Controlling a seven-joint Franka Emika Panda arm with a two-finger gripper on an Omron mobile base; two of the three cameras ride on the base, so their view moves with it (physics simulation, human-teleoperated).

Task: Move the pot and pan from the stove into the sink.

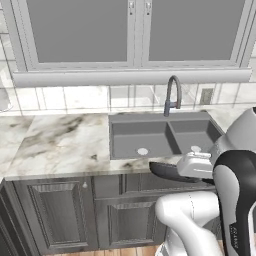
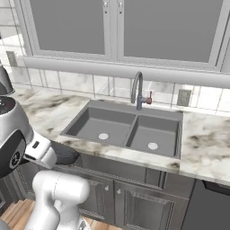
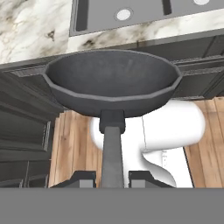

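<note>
While gripped by tool [image 3: 112, 178], pan [image 3: 112, 81] seemingly short of sink [image 1: 165, 136].

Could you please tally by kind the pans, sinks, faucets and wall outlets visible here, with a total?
Pans: 1, the pan, its handle between the gripper fingers
Sinks: 1, the sink, with two basins
Faucets: 1, the faucet
Wall outlets: 2, one on either side of the faucet
Total: 5

Evenly and brightly lit, flat and rendered, without glare. Soft shading inside the sink [image 2: 123, 128]. Slightly coarse, sharp enough throughout.
</note>
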